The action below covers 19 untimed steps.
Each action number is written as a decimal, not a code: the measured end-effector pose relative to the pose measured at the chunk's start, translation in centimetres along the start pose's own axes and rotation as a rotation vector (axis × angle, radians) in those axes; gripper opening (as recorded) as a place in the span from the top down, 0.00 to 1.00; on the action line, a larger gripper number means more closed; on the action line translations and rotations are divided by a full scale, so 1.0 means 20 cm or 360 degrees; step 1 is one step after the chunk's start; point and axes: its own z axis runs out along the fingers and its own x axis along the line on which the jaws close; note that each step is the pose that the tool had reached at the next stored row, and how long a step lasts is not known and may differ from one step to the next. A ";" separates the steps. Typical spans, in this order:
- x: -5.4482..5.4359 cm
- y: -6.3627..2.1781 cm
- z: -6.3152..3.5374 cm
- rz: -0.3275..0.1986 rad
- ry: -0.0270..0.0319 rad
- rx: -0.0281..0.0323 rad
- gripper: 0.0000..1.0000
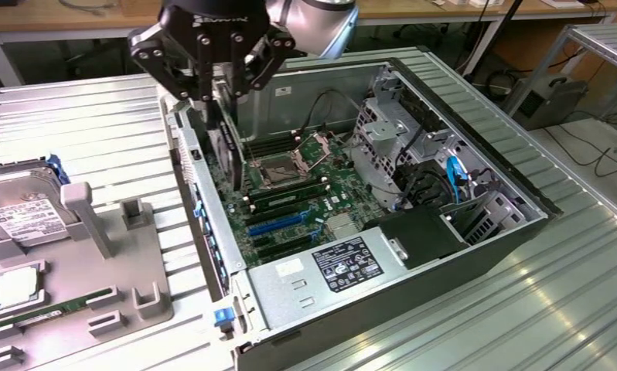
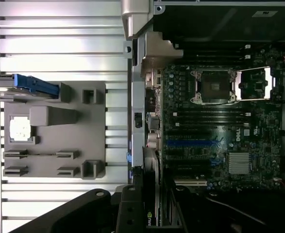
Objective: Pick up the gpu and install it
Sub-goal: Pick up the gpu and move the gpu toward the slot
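Power supply point(image 1: 329, 270), white label up, sits nearest the lens at 6 o'clock in the exterior view, in the corner of the open computer case point(image 1: 494, 154). Motherboard point(image 1: 298, 193) lies flat at frame centre, with the CPU socket point(image 1: 283, 171) on it. Gripper point(image 1: 218, 94) is at 12 o'clock, a shade toward 11, jaws clamped on the upper end of the gpu point(image 1: 226, 151). The card hangs upright with its long side vertical. Its lower end drops in front of the board at 10 o'clock from the socket, beside the case's rear wall. Contact with the board cannot be told. Grey fixture tray point(image 1: 102, 255) is at 8 o'clock, outside the case on the ribbed metal table point(image 1: 556, 294). Hard drive point(image 1: 25, 216) stands on the tray at 9 o'clock. Memory stick point(image 1: 51, 309) stands on its long edge nearer the lens.

Wrist view: the gpu point(image 2: 151, 194) shows edge-on, running out from between the black fingers point(image 2: 127, 213) along the case's rear wall. It sits between the tray point(image 2: 55, 116) and the motherboard point(image 2: 215, 131). A small green logo marks the card close to the fingers. Blue slots point(image 2: 195, 143) and a silver heatsink point(image 2: 238, 162) lie on the board beside the card's line.
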 end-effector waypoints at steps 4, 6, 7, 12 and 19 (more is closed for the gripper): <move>-0.10 0.001 0.014 0.0000 0.00005 0.00021 0.74; -0.16 0.005 0.033 0.0000 0.00008 0.00042 0.74; -0.18 0.008 0.043 0.0000 0.00010 0.00046 0.74; -0.31 0.029 0.097 0.0000 0.00014 0.00059 0.74; -0.47 0.039 0.163 0.0000 0.00015 0.00088 0.74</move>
